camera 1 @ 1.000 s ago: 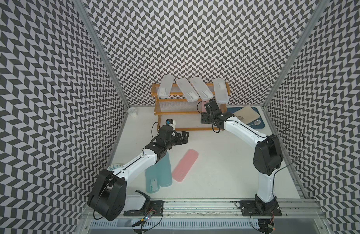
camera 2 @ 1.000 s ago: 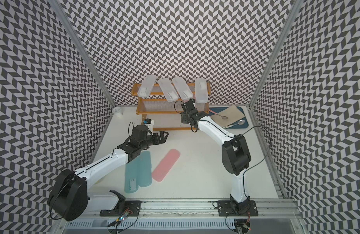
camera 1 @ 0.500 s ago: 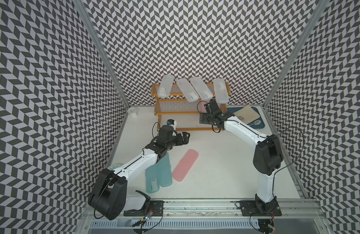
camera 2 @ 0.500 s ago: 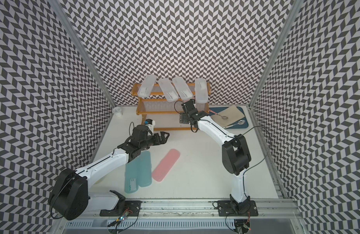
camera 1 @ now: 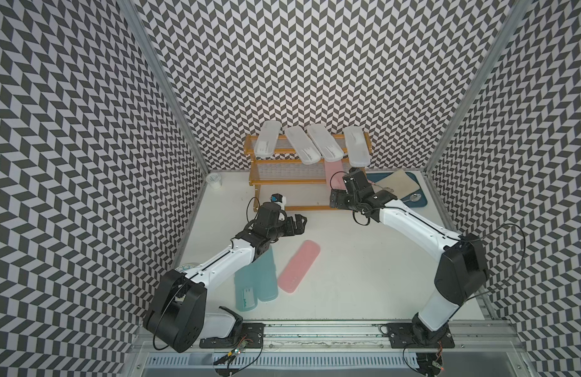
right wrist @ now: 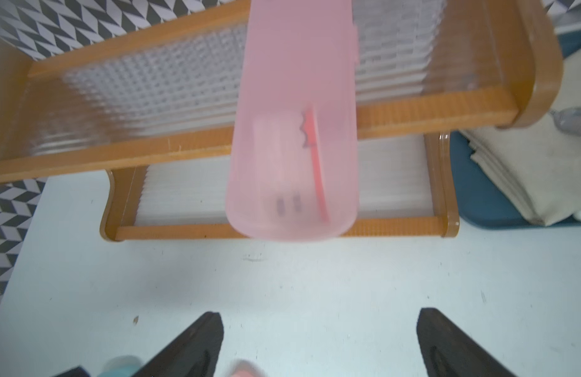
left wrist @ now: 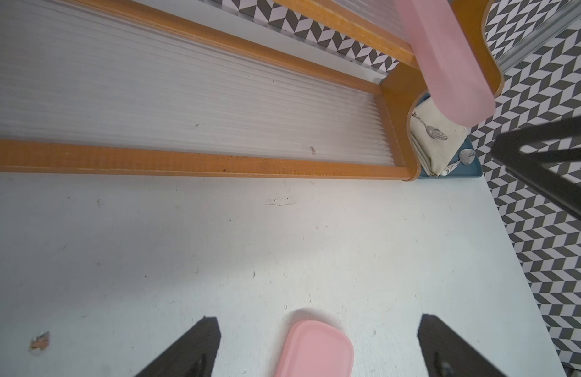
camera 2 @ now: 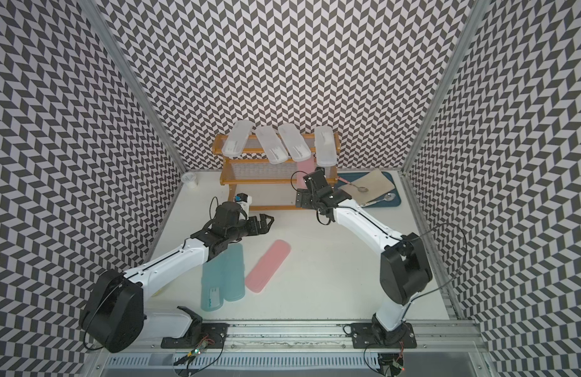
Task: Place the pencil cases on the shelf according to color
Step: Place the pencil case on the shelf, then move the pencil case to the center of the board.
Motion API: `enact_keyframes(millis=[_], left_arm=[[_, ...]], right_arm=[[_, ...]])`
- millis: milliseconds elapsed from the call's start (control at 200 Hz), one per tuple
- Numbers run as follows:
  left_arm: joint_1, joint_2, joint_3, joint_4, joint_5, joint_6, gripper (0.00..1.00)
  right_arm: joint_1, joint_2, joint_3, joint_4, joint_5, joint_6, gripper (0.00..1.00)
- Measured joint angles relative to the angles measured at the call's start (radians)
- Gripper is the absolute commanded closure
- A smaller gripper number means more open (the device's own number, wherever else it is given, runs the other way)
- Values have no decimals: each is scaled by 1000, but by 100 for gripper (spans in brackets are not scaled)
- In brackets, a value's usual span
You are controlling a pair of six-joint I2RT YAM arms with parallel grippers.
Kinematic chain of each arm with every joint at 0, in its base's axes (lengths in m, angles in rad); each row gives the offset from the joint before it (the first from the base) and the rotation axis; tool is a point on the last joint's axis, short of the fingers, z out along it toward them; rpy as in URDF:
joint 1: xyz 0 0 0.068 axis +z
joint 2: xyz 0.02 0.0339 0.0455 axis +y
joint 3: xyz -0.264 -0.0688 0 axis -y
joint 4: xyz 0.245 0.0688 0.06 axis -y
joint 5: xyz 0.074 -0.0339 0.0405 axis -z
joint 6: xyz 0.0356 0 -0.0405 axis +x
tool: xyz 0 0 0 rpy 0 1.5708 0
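The shelf stands at the back wall, with several frosted white pencil cases across its top tier. A pink case lies on the middle tier near the right end, its front end jutting over the lowest tier. My right gripper hangs open just in front of that end, apart from it. A second pink case lies on the table. My left gripper is open above its far end. Two teal cases lie side by side, partly under the left arm.
A blue tray with a beige cloth and spoons sits right of the shelf, close behind the right arm. A small white cup stands in the back left corner. Patterned walls close in on three sides.
My right gripper has opened and let go of the pink case, which now rests on the middle tier. The left arm has hardly moved.
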Motion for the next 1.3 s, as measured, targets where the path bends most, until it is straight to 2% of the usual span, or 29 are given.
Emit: enact_keyframes(millis=[280,516,726,866,1142,1302], left_arm=[[-24,-9,-82,-45,-60,-47,1],[-134,-26,-180,-83,-115,-124,0],[-203,-30,-246,-86,-142,-193,0],[-254,-14,-249,-78,-152,-230,0],[-401,60,-179,-67,-155,-296,0],[-428,34,-141,-71,-181,-327,0]], right_arm=[[27,-215,-348,172,-77,27,6],[79,-456,-640,269,-127,76,6],[88,-574,-830,294,-175,124,6],[92,-618,-891,293,-191,135,6],[92,-660,-893,296,-190,131,6],[92,-661,-893,296,-198,130,8]])
